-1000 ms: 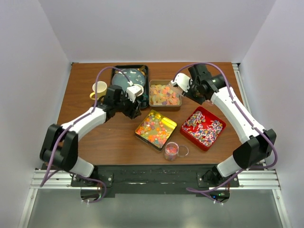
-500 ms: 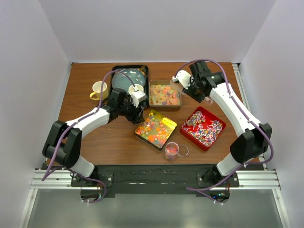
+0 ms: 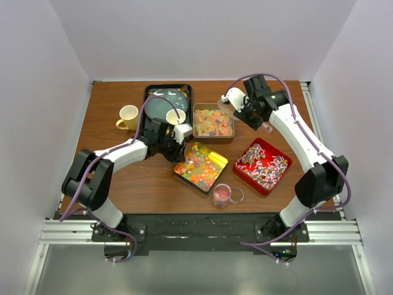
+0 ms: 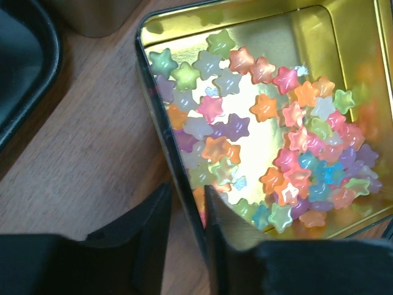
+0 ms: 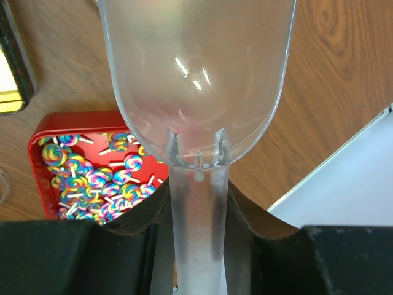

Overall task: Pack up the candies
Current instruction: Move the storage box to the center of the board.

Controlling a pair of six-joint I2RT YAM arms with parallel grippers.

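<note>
Most of the candies lie in three containers. Star-shaped candies [image 4: 264,135] fill a gold tin [image 3: 185,174]. Pastel cubes sit in a second tin [image 3: 213,123]. Striped lollipops [image 5: 92,172] lie in a red tray [image 3: 286,170]. My left gripper [image 4: 187,193] straddles the gold tin's left wall [image 4: 161,117]. One finger is inside against the wall and the other is outside, with a thin gap. My right gripper [image 5: 196,196] is shut on the handle of a clear plastic scoop [image 5: 196,74]. It holds the scoop beside the pastel tin, and the scoop looks empty.
A small clear jar [image 3: 221,195] holding a few candies stands near the front edge, its handle at its side. At the back left are a yellow mug [image 3: 128,116], a white cup [image 3: 175,115] and a black tray [image 3: 186,92] with a blue-grey plate.
My left gripper has come down at the gold tin and narrowed its jaws across the tin's wall. My right arm has shifted slightly back and left with the scoop.
</note>
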